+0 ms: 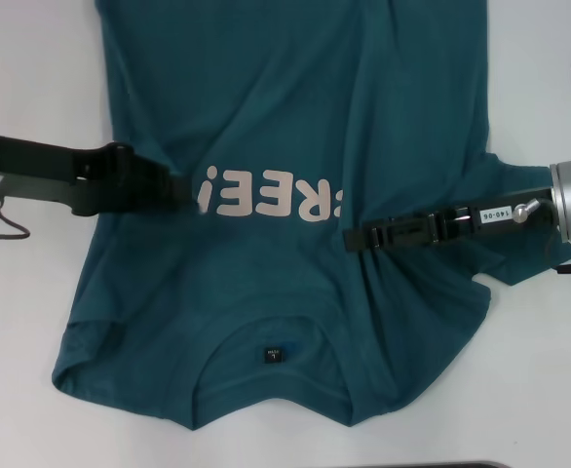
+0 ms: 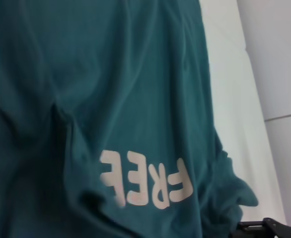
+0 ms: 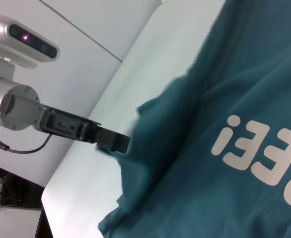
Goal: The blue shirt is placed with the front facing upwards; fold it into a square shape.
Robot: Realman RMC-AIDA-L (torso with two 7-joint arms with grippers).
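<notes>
Nearest us, at 6 o'clock, the shirt (image 1: pixel 295 292) is lying print-up on the table (image 1: pixel 32 58), collar and label toward us, hem running off at 12. We are reaching in from 9 o'clock with the left gripper (image 1: pixel 173 187), and from 3 o'clock with the right gripper (image 1: pixel 356 237), both at the chest lettering. Cloth is bunching around both tips; we cannot tell whether either pair of fingers is apart or clamped.
</notes>
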